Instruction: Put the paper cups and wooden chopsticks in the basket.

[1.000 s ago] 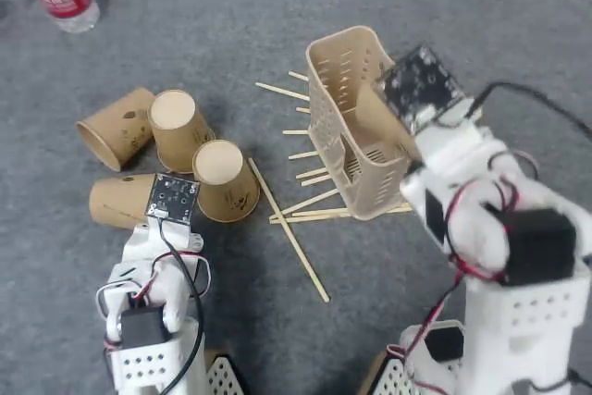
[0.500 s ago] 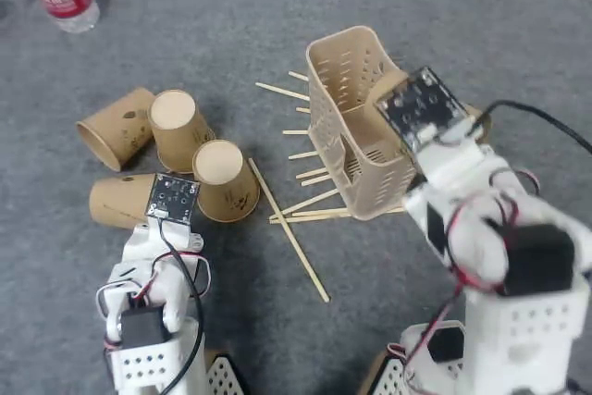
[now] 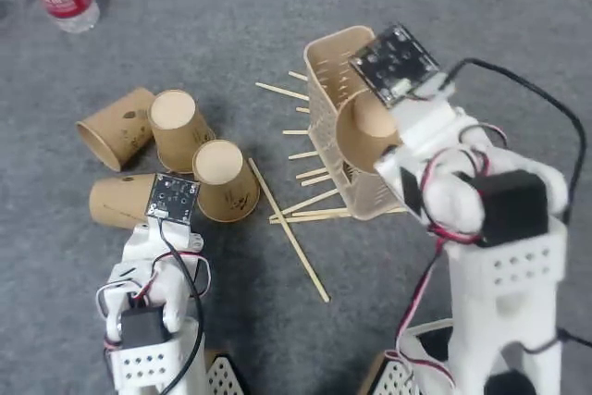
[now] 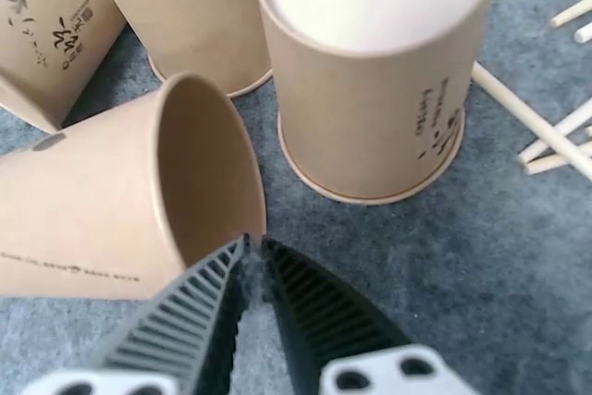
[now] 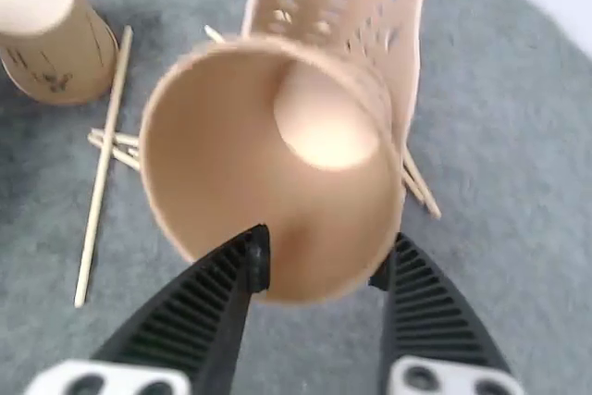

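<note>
The right tool [image 5: 324,252] is closing on a paper cup [image 5: 268,154], bottom aimed at the basket [image 5: 370,6] at 1 o'clock, probably to slide it in. The left tool [image 4: 254,252] is clenched, empty, waiting beside a lying cup [image 4: 102,201] at 9 o'clock.

chopsticks [image 3: 289,231] litter the gap between basket [image 3: 326,113] and cups [image 3: 227,182].
</note>
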{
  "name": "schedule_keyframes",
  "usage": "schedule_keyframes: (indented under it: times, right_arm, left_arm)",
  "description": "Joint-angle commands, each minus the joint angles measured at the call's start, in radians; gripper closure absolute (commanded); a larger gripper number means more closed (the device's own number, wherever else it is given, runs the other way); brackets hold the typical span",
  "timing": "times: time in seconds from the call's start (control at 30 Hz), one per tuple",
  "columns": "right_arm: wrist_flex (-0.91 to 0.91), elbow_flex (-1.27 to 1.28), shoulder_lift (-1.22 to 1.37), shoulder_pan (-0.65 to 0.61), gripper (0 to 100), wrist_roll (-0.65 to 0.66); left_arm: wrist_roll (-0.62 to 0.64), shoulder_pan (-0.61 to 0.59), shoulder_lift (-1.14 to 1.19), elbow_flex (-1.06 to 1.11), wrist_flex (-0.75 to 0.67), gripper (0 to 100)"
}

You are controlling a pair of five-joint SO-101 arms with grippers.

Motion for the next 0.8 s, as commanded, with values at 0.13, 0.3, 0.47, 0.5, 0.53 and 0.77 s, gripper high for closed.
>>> schedule_keyframes:
  times: [0.13,0.3,0.47,0.5,0.53,0.77]
  right_arm:
    - [-0.17,-0.063,0.061,-0.019,82.7,-0.011]
    - [-0.182,-0.109,0.14,-0.019,82.8,-0.011]
    - [-0.182,-0.216,0.179,0.007,82.9,-0.011]
    - [-0.182,-0.233,0.189,0.013,82.9,-0.009]
    - [-0.18,-0.247,0.2,0.025,82.9,-0.009]
    - [-0.171,-0.319,0.229,0.101,82.9,-0.006]
  left_arm:
    - [-0.009,-0.002,-0.015,-0.007,-0.003,98]
    - [-0.009,-0.002,-0.015,-0.007,-0.003,98]
    - [-0.009,-0.002,-0.015,-0.007,-0.003,98]
    - [-0.009,-0.002,-0.015,-0.007,-0.003,98]
    - [-0.009,-0.002,-0.015,-0.007,-0.003,98]
    - [-0.009,-0.002,-0.015,-0.007,-0.003,98]
